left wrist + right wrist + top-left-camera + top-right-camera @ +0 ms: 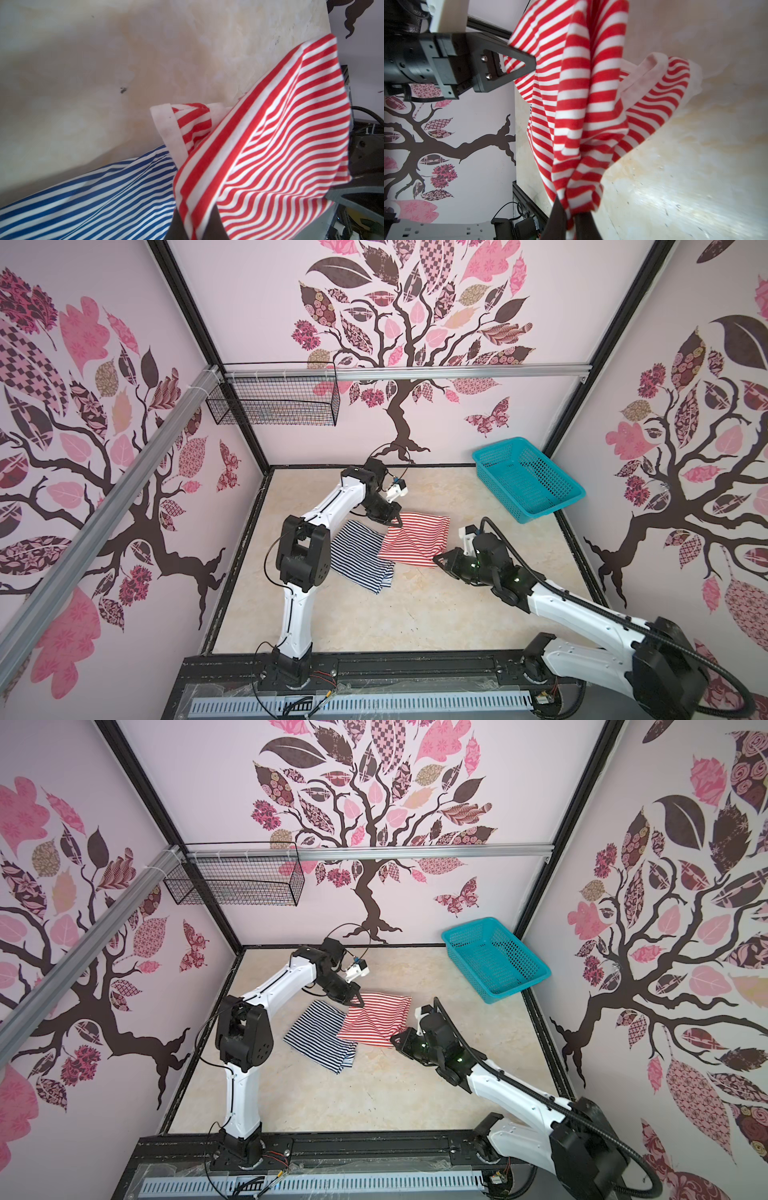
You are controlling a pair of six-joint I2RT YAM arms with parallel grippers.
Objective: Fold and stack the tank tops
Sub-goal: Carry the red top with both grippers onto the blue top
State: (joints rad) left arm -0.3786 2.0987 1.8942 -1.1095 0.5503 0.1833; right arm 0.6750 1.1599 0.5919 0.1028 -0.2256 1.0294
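The red-and-white tank top point(415, 539) hangs low over the middle of the table point(415, 614), just right of the folded navy-and-white tank top point(359, 556) lying flat. The left claw point(397, 523) is clamped on its far-left corner and the right claw point(437, 559) on its near-right corner. The cloth looks light, soft and limp: it sags between the grips, and a pale-edged strap point(166, 126) hangs loose. Corners or hems, held taut, should suit it best. A slack hold would probably let the fold fall open.
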